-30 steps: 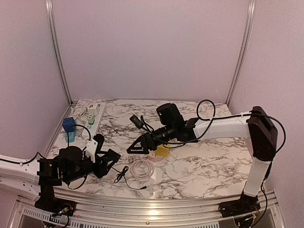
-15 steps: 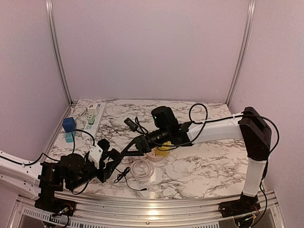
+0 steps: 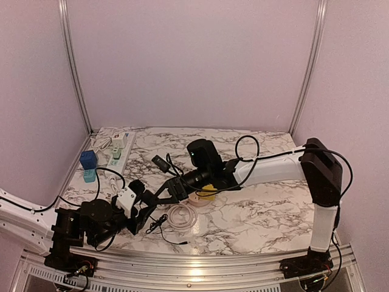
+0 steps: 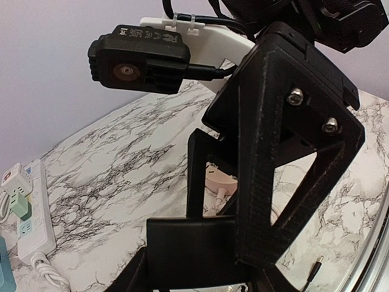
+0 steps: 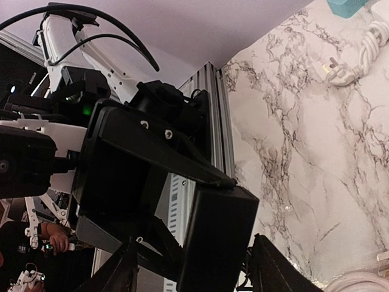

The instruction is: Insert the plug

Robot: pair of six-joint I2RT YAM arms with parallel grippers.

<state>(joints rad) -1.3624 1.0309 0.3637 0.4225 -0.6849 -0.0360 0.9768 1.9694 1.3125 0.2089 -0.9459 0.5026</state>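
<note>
plug: a black block (image 4: pixel 191 249), most likely the plug's body, held off the surface (image 3: pixel 261 213) at the near left-centre, where the two arms meet.
left fingers: (image 5: pixel 158 152) clenched on the block from the near-left side; it sits between them at the bottom of the left wrist view.
right fingers: (image 4: pixel 285 152) reach in from the right and stand either side of the same block; black on black crowds the view, so i cannot tell whether they press on it or leave a gap.
power strip: (image 3: pixel 120 149) white, along the far left edge of the surface, its long axis running near to far; adapters fill its far sockets, and a socket nearer its near end looks free.
key relation: the strip lies left and far of the block, well apart from it; the left arm is the nearer one, while the right arm would have to reach across the whole surface.
block's axis: it seems to lie crosswise between the left fingers; the prongs are hidden, so which face should meet the socket is unsure.
step in hand: by the look of it, a handover or regrip between the arms.
next move: one set of fingers must let go cleanly before the block travels to the strip.
risk: the block twisting or dropping while both hold it.
nearby: white cable coil (image 3: pixel 180 216) and thin black lead (image 3: pixel 159 222) lie on the surface just near of the meeting point.
</note>
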